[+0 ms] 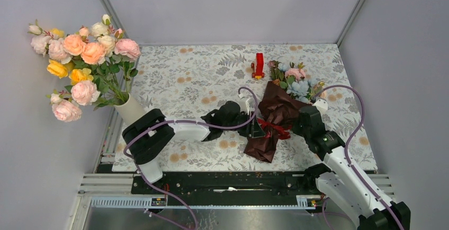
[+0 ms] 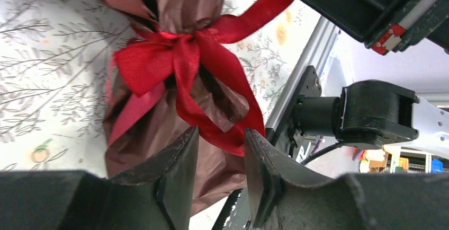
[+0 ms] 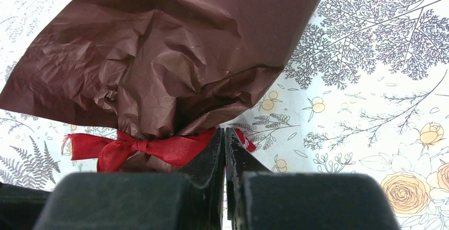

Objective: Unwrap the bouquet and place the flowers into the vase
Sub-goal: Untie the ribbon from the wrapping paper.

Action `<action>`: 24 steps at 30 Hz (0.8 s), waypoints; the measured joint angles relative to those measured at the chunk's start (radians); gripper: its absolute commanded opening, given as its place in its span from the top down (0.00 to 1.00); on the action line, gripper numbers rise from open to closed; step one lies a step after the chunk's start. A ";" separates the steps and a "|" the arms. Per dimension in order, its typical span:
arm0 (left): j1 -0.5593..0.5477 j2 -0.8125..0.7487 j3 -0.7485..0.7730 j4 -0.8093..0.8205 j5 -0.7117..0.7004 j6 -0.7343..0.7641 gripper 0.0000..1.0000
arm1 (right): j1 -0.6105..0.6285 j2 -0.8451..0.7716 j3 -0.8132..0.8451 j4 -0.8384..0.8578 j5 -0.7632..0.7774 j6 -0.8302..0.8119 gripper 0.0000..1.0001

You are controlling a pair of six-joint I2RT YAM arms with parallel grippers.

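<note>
Straddling a tail of the red ribbon (image 2: 180,60) with the left claw (image 2: 221,134), fingers parted, nothing clamped. Pressing the right claw (image 3: 224,134), clenched tight, against that ribbon; cannot tell whether pinching it. Can see the bouquet (image 1: 278,116) lying wrapped toward the right edge of the surface (image 1: 212,71), the vase (image 1: 129,111) standing at the left edge.

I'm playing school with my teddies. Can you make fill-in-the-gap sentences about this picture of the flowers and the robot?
1. The ribbon tied around the bouquet is coloured ____.
2. The bouquet lies on the table, wrapped in crinkly dark ____.
3. The big roses stand in a white ____.
4. The right gripper, down by the ribbon, is not open but ____.

Missing words: red; paper; vase; shut.
</note>
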 measured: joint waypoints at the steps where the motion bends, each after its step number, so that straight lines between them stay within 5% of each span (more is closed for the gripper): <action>1: -0.011 0.002 0.000 0.004 0.000 -0.006 0.64 | 0.000 -0.004 -0.001 0.000 0.000 0.000 1.00; 9: -0.083 0.019 0.001 0.061 0.000 -0.032 0.65 | 0.000 -0.029 -0.006 0.010 -0.001 0.000 1.00; 15: -0.070 0.006 0.000 0.028 -0.008 -0.013 0.30 | 0.000 -0.045 -0.009 0.009 -0.001 0.000 1.00; 24: 0.058 -0.235 -0.011 -0.099 -0.044 0.093 0.22 | 0.000 -0.068 -0.009 0.006 0.000 0.000 1.00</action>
